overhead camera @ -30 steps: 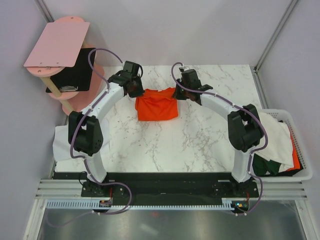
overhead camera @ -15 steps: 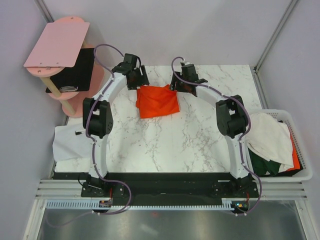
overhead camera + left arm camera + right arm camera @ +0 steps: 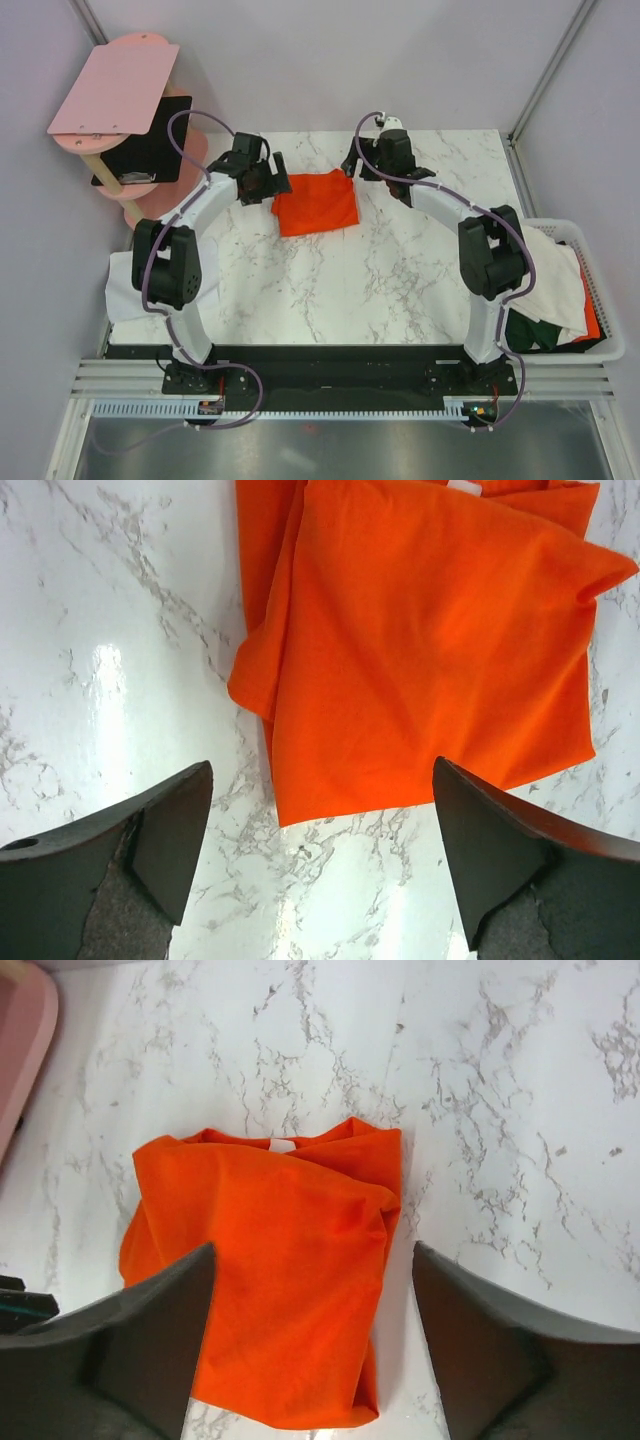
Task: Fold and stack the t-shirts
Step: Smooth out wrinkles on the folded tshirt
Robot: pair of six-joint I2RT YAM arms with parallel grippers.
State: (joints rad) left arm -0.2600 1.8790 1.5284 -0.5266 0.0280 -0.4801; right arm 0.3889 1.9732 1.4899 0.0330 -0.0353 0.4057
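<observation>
The orange-red t-shirt (image 3: pixel 317 202) lies folded into a rough square on the marble table (image 3: pixel 400 280), towards the back. My left gripper (image 3: pixel 272 185) hovers at its left edge, open and empty; in the left wrist view (image 3: pixel 321 770) the shirt (image 3: pixel 430 650) lies flat beyond the spread fingers. My right gripper (image 3: pixel 352 167) is open at the shirt's far right corner; in its wrist view (image 3: pixel 312 1247) the fabric (image 3: pixel 270 1260) lies below the fingers, untouched. A white t-shirt (image 3: pixel 125 285) lies at the table's left edge.
A white basket (image 3: pixel 600 275) at the right edge holds a white shirt (image 3: pixel 550 275), dark green cloth (image 3: pixel 530 330) and a bit of orange. A pink board stand (image 3: pixel 115 90) with a black panel (image 3: pixel 150 140) stands at the far left corner.
Both grippers were shut on the orange shirt's far corners; they have opened and let go. The shirt still lies folded to about the same size, and both grippers have drawn slightly away from it.
</observation>
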